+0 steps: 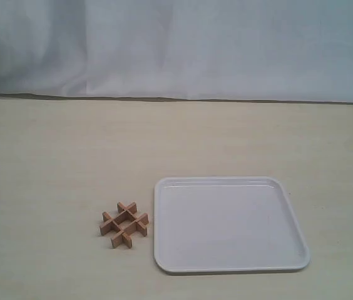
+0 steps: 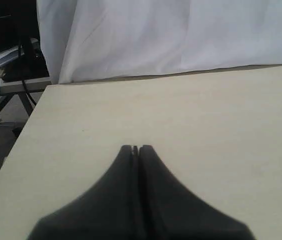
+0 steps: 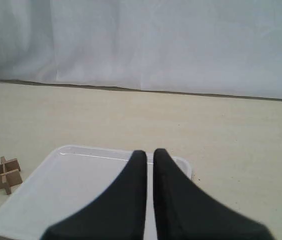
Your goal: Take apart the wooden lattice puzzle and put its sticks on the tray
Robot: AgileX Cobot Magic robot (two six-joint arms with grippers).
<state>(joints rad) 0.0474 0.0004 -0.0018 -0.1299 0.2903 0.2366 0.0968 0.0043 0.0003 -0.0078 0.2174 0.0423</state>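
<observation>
1. While resting on the pale beige worktop [image 1: 51, 156], the small hash-shaped lattice puzzle of reddish-brown wooden sticks [image 1: 124, 224] is sitting fully assembled, just beside the left rim of the large glossy white rounded-square tray [image 1: 226, 270] and not touching it.
2. Left black pincer [image 2: 135, 148] is staying clear of both, clenched with fingertips meeting, grasping nothing.
3. Right black pincer [image 3: 150, 152] is pointing toward the tray, clenched to a thin slit, grasping nothing.
</observation>
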